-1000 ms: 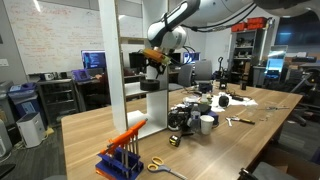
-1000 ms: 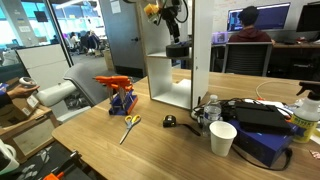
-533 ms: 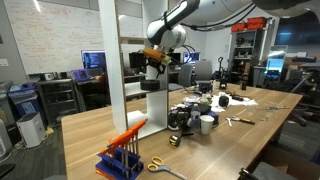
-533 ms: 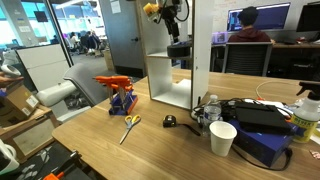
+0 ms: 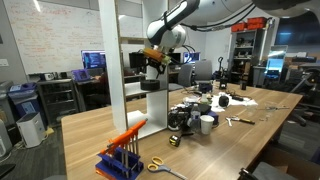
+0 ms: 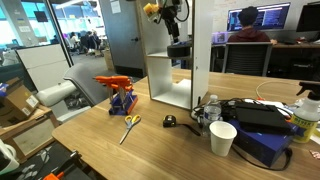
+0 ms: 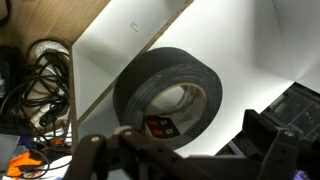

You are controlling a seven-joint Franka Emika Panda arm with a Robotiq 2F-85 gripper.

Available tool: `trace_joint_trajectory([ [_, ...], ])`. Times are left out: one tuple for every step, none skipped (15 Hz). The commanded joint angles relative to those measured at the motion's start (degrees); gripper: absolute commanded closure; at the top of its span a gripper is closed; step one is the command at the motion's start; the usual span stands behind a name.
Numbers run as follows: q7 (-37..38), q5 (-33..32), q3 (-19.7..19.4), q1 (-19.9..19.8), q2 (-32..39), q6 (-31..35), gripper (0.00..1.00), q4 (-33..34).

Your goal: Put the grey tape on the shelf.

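Nothing on the worktop point(image 6: 95, 138) has shifted in the past second, and the arm hangs exactly where it did; only a bystander at the margin of an exterior view has slipped out of frame.

By the near edge stand a white cup point(image 6: 222, 138) and a pair of yellow-handled scissors point(image 6: 130, 127), with a blue rack of orange-handled tools point(image 6: 122, 96) a little further in. Towards the far edge rises the shelf point(image 6: 160, 80), and the grey tape point(image 6: 180, 50) lies flat on one of its white boards, between the upright panels. The wrist view looks straight down on the roll, hollow centre up.

Just above it hangs the gripper point(image 6: 177, 30). Seen from the wrist, its jaws stand wide apart on either side of the roll and seem to touch nothing, so the tape looks to be let go.

The placing itself appears done; what is left is the retreat. That calls for a straight lift clear of the roll, then a pull back out of the bay without brushing the tape or the side panels.
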Motion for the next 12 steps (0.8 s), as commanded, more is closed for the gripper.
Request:
trace_joint_trajectory([
  [0.42, -0.86, -2.32, 1.95, -0.85, 1.60, 0.00, -1.86],
  [-0.40, -0.53, -2.25, 1.83, -1.17, 2.50, 0.00, -2.77],
  [-0.18, -0.68, -2.55, 1.97, -1.33, 2.17, 0.00, -3.21],
  [-0.36, -0.71, -2.72, 2.06, -1.65, 2.20, 0.00, -3.84],
  [-0.18, -0.79, -2.94, 2.21, -1.97, 2.20, 0.00, -4.40],
  [0.08, -1.05, -3.19, 2.37, -2.39, 2.54, 0.00, -5.04],
  [1.04, -1.45, -3.62, 2.60, -2.65, 2.44, 0.00, -5.37],
  [-0.33, 0.05, -3.04, 2.04, -0.45, 0.76, 0.00, -2.98],
  [-0.30, -0.05, -3.23, 2.11, -0.61, 0.91, 0.00, -3.28],
  [-0.28, -0.11, -3.33, 2.14, -0.77, 1.03, 0.00, -3.54],
  [-0.27, -0.16, -3.37, 2.15, -0.91, 1.08, 0.00, -3.74],
  [-0.27, -0.17, -3.39, 2.16, -1.01, 1.09, 0.00, -3.81],
])
